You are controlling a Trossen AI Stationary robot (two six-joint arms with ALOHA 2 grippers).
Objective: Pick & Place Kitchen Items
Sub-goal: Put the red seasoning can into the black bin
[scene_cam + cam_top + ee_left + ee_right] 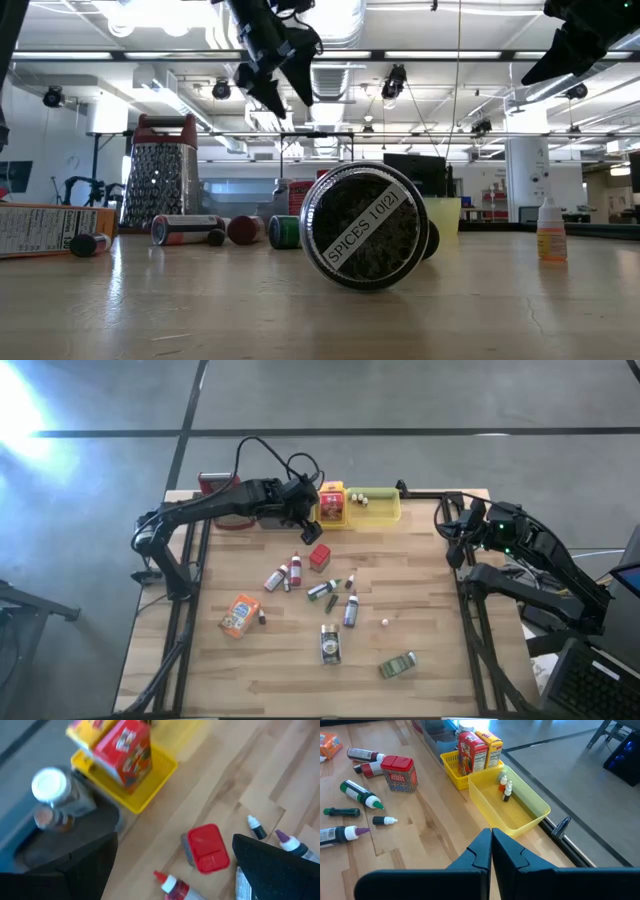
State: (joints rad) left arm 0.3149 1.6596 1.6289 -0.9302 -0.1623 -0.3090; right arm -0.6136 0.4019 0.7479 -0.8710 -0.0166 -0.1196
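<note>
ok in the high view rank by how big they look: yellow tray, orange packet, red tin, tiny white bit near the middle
1. yellow tray
2. orange packet
3. red tin
4. white bit, by far the smallest

Table: pale wooden plank table (420, 690).
Tray: shallow yellow plastic tray (532, 817) at the table's far edge.
Grater: red-topped metal box grater (158, 172), upright.
</note>
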